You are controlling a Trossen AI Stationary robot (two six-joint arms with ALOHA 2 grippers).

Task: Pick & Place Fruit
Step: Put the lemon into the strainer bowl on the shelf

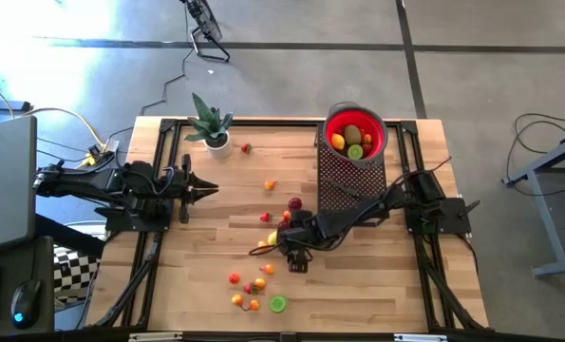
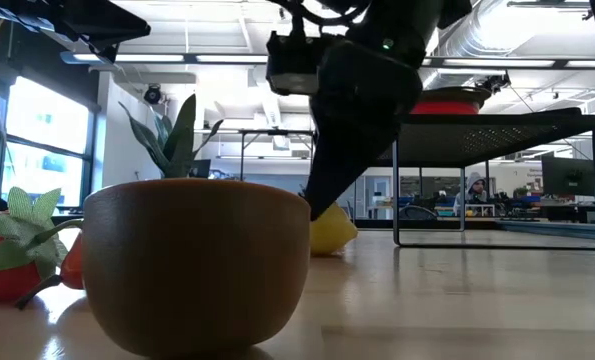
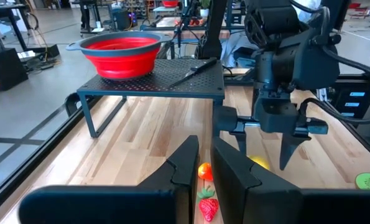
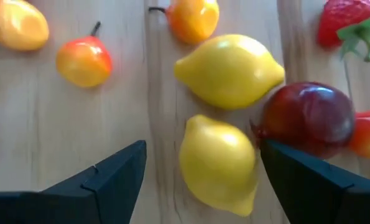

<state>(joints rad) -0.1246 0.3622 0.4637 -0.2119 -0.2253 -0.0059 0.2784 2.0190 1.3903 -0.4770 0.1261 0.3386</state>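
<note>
Lemon [image 4: 219, 162], one, between wide-spread fingers of right end effector [image 4: 200, 171]; left end effector [image 3: 200, 180] narrow.

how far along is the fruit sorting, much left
Partly done: a few fruits sit in the red bowl on the black rack. In hand: the right gripper hangs open around a lemon, not gripped yet. The left gripper waits shut. Many fruits remain on the table.
</note>
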